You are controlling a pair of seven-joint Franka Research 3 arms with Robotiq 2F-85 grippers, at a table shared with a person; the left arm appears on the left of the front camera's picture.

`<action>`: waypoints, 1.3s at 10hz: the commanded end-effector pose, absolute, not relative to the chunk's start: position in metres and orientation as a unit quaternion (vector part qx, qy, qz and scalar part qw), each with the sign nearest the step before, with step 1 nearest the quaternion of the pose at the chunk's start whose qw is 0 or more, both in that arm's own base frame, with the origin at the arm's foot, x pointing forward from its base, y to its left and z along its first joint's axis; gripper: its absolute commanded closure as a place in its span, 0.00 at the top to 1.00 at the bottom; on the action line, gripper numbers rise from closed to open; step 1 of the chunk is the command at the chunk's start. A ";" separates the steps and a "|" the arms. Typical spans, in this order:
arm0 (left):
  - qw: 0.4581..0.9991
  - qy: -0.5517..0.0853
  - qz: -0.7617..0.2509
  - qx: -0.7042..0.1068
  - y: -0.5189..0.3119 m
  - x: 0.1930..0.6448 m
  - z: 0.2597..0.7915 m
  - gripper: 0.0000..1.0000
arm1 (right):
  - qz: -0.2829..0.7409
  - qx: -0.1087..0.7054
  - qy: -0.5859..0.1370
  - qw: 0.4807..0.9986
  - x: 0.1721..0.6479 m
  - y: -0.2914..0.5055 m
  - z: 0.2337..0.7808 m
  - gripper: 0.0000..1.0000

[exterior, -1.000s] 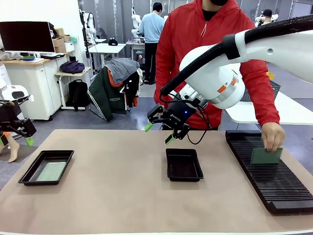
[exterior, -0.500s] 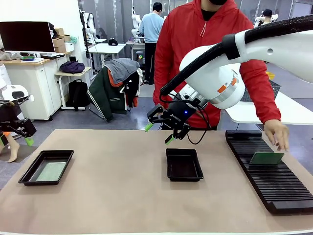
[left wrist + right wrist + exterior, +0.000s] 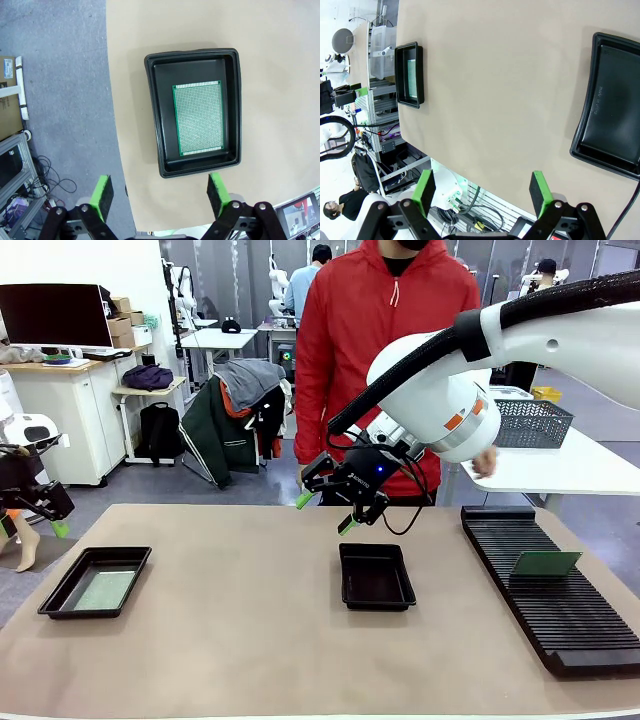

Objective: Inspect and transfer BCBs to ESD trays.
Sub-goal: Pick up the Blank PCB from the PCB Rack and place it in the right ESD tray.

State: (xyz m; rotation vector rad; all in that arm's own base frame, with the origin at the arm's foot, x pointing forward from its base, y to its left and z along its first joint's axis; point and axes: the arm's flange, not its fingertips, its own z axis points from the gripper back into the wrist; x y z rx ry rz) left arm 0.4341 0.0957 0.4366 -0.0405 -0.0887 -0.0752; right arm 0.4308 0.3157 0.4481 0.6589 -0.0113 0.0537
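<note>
One ESD tray [image 3: 62, 582] holds PCB [image 3: 103, 590]; second tray [image 3: 615, 100] embossing illegible.

Right arm [image 3: 430, 405] reaches in across the middle, elbow high, wrist angled downward, and the right gripper [image 3: 324, 513] hangs there with its jaws spread wide. Over at the far left, the left gripper [image 3: 58, 523] hovers, jaws wide apart too.

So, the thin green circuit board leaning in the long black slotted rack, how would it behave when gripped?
Probably stiff: the thin green circuit board shows straight edges, no sag. Likely light, being so thin. It leans in the long black slotted rack, so a sideways push may tip it flat.
</note>
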 end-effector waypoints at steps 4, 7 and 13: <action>0.998 -0.044 -0.041 -0.020 0.097 0.432 0.435 1.00 | 0.064 0.301 -0.009 0.951 0.420 0.295 0.456 1.00; 0.998 -0.044 -0.041 -0.020 0.097 0.432 0.435 1.00 | 0.095 0.251 -0.051 0.962 0.395 0.227 0.496 1.00; 0.998 -0.044 -0.041 -0.020 0.097 0.432 0.435 1.00 | 0.237 0.130 -0.106 0.957 0.346 0.063 0.590 1.00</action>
